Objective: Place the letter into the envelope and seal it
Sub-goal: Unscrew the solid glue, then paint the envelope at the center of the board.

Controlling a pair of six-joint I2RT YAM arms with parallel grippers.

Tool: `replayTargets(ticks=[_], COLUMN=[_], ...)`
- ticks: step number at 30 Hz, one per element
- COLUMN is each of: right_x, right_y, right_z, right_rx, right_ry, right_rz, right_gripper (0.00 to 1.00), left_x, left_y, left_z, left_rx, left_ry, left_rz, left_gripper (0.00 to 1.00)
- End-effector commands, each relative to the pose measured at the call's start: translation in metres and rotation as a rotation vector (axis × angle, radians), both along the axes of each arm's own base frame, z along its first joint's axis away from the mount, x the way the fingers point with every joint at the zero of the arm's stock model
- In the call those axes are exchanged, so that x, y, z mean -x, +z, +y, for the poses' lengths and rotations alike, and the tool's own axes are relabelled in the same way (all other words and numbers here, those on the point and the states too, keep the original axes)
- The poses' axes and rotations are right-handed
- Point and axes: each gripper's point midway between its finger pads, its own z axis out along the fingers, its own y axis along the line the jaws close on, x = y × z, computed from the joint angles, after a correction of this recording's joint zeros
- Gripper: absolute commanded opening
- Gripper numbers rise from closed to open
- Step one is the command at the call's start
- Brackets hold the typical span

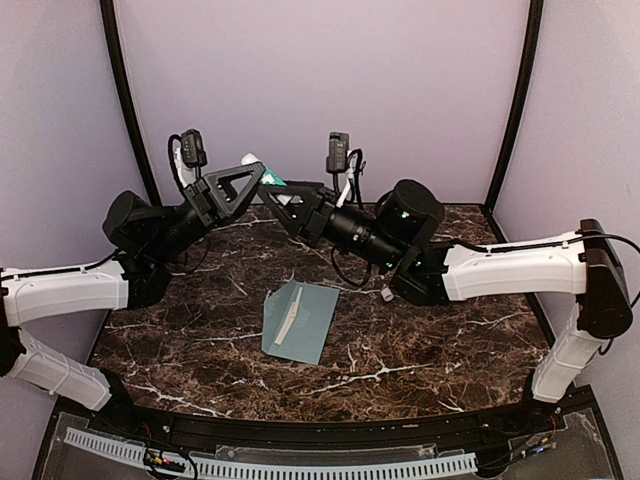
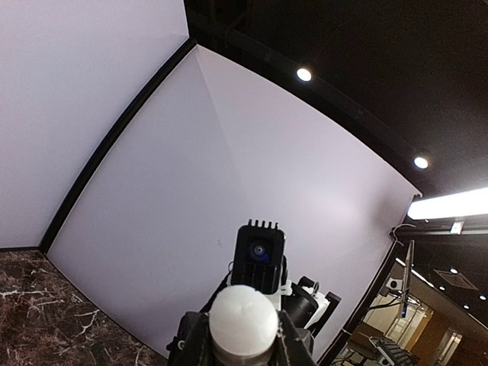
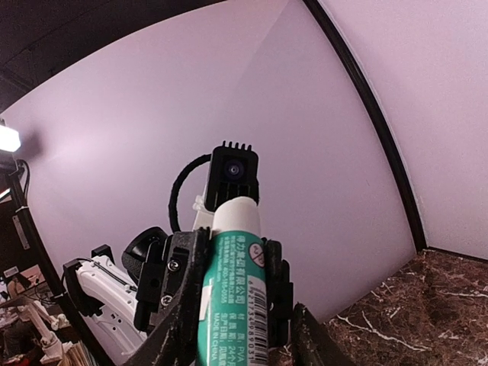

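1. Closest in, the envelope (image 1: 308,318) is lying flat on the table (image 1: 430,340), roughly mid-table and a bit left of centre. It's tilted so its long side is running near-to-far.
2. Only a thin cream sliver of the letter (image 1: 287,322) is showing, lying along the envelope's left part. The top view isn't showing whether the rest is sitting inside.
3. Neither gripper is touching the envelope or the letter. Both arms are reaching up and inward, meeting well above and behind it.
4. The left gripper (image 1: 252,182) is clamping a glue stick (image 3: 231,297), with its fingers pressing on both sides of the green tube's white end. In its own wrist view the stick's round white end is pointing straight back at the lens.
5. The right gripper (image 3: 245,328) is facing the left one nose to nose, with its fingers straddling the near end of the same tube. A bit of gap seems to be showing on one side, so can't tell if it's actually gripping or just sitting loose around it.
6. Furthest back, the plain wall (image 1: 400,90) is filling the space behind both grippers.
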Motion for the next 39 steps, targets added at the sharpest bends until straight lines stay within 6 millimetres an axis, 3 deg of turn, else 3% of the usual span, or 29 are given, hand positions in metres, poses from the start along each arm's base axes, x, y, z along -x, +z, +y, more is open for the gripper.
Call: replayTargets(ticks=[1,7,24,32,39], right_x=[0.000,-0.006,-0.012,-0.013,-0.014], right_y=[0.026,0.029,0.037,0.041,0.040], right_z=[-0.008,-0.015,-0.015,-0.012,-0.010], right_rx=[-0.067,-0.087,-0.093,-0.092,-0.086], right_ry=[-0.023,-0.069,-0.109,-0.106,-0.105], right_rz=[-0.041,-0.042,-0.060,-0.072,-0.071], right_gripper=[0.40,0.34,0.33,0.37,0.30], left_x=[0.011,0.009,0.010,0.011,0.010], left_y=[0.028,0.023,0.014,0.013,0.012], left_z=[0.006,0.008,0.002,0.000,-0.003], left_rx=[0.088,0.096,0.107,0.110,0.110], left_ry=[-0.014,-0.006,-0.047,-0.057,-0.068], left_rz=[-0.059,-0.038,0.003,0.008,0.013], left_gripper=[0.00,0.00,0.00,0.00,0.00])
